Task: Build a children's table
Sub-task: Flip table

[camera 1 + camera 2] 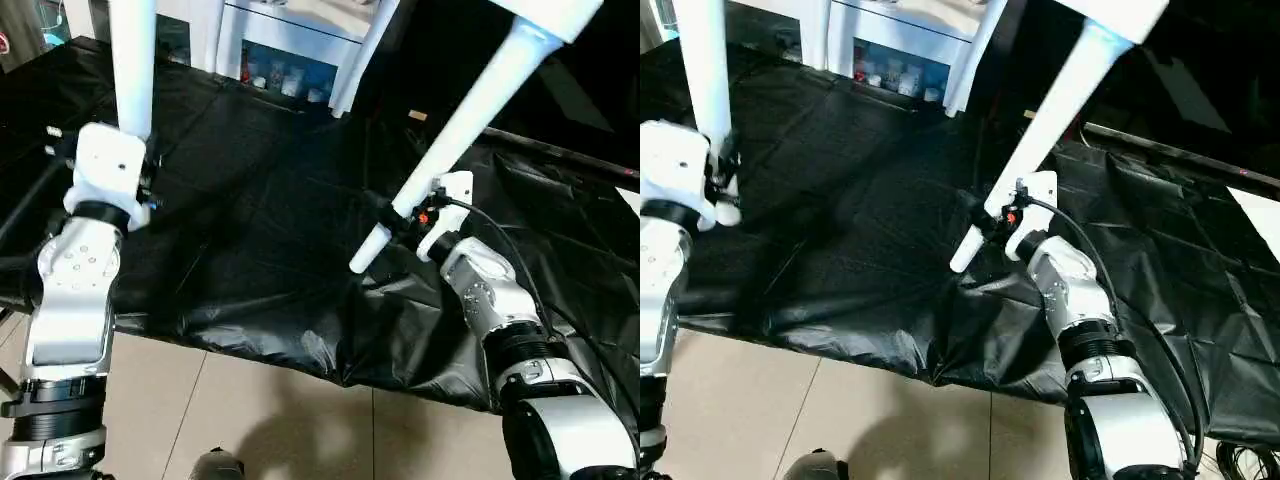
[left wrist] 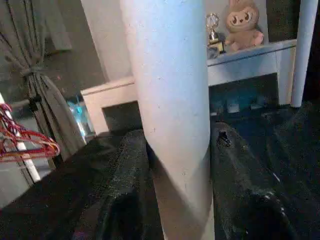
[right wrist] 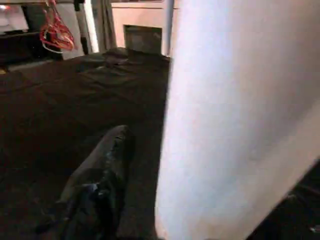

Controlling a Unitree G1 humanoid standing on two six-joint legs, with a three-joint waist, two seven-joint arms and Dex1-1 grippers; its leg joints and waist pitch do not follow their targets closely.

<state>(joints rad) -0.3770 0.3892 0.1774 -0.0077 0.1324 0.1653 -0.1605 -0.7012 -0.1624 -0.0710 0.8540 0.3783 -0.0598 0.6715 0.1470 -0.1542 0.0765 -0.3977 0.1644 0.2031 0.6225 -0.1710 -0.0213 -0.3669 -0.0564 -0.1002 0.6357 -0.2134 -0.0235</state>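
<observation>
White plastic leg [image 1: 480, 130] slanting up and away from right tool [image 1: 412, 222], clamped near its lower end; left tool [image 2: 170, 200] pinching upright leg [image 1: 132, 60].

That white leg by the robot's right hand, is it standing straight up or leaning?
Leaning. The right-hand leg slants from its socket at the picture's top down toward the right gripper, unlike the upright left-hand leg.

Around the work: what we see behind and beneath

We see a crumpled black sheet [image 1: 270, 250] over a tiled floor [image 1: 250, 420], a white cabinet [image 1: 290, 45] behind it, a plush toy [image 2: 243, 25] beside a small trophy [image 2: 214, 32], grey curtains [image 2: 35, 75], and red hangers [image 2: 22, 142].
</observation>
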